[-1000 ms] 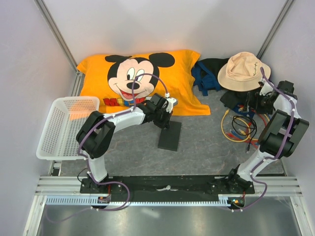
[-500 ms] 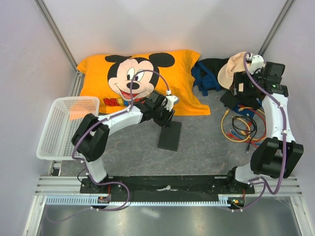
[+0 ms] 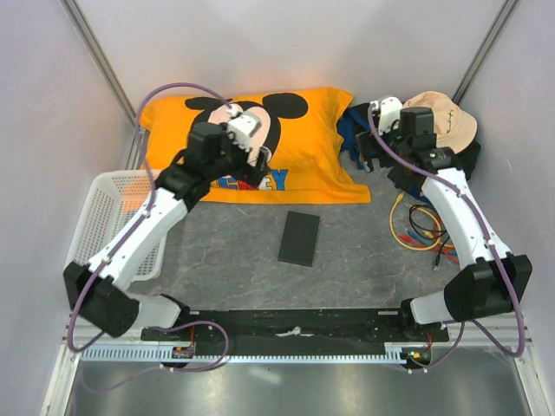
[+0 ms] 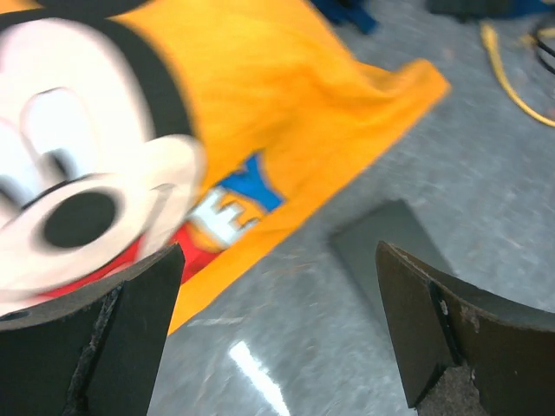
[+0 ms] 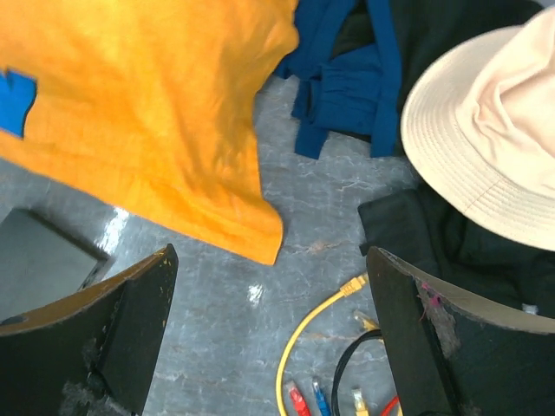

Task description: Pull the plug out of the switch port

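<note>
The left gripper (image 4: 277, 251) now stands wide and empty. A second ago it was shut, low against the far end of the switch (image 3: 299, 238). It has since let go, lifted clear and swung back over the orange Mickey cloth (image 3: 312, 165). The right gripper (image 5: 270, 253) is also spread wide and holds nothing. Its arm has come in from the right wall and hangs above the gap between the cloth and the hat (image 3: 447, 117).

The switch lies flat and alone on the grey desk (image 3: 364, 251), just in front of the cloth's near hem and well apart from both grippers. No cable shows running from it. The loose cables (image 3: 421, 227) sit in a tangle to its right, not touching it. From this I judge that the plug is out and the arms are backing away, though that is only a reading of how things lie.

The sockets on the switch's narrow edge cannot be made out from above. The left wrist view is smeared by motion, so the switch there is only a dark wedge. In the right wrist view a finger cuts it off at the corner. Several cable ends, one of them a yellow plug (image 5: 354, 284), lie together, and I cannot tell which one came from the port.
</note>
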`<state>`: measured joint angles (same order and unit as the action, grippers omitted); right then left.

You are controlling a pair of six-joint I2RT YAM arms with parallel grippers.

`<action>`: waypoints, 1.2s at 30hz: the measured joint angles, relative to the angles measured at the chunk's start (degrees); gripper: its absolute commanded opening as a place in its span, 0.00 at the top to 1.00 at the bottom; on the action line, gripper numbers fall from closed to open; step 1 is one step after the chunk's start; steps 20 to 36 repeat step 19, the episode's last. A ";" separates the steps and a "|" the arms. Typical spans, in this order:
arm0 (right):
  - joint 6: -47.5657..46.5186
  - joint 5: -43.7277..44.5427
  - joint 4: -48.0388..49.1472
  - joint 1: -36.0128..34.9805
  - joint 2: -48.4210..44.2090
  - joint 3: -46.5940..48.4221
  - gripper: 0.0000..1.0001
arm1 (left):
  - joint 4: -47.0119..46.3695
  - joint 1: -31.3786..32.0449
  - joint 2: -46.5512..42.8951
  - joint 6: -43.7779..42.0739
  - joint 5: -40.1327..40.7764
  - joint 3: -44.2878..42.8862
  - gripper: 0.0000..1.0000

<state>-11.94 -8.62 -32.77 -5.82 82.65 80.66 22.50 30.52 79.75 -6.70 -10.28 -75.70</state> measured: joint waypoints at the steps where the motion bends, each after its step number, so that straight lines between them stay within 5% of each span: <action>1: -0.52 2.23 0.02 -2.16 -1.03 -0.79 0.02 | 0.02 -1.55 -1.84 0.04 0.24 0.76 0.01; 9: -3.04 12.98 -1.62 -4.17 -7.02 -2.49 0.02 | 2.36 -10.56 -19.12 1.25 2.49 12.02 0.00; 18: -2.89 14.05 -6.16 -5.22 -8.00 -2.34 0.02 | 4.81 -19.58 -32.48 3.72 2.16 24.59 0.00; 36: -2.91 14.03 -6.47 -5.22 -8.48 -2.45 0.02 | 5.09 -20.11 -33.07 3.72 1.92 25.31 0.00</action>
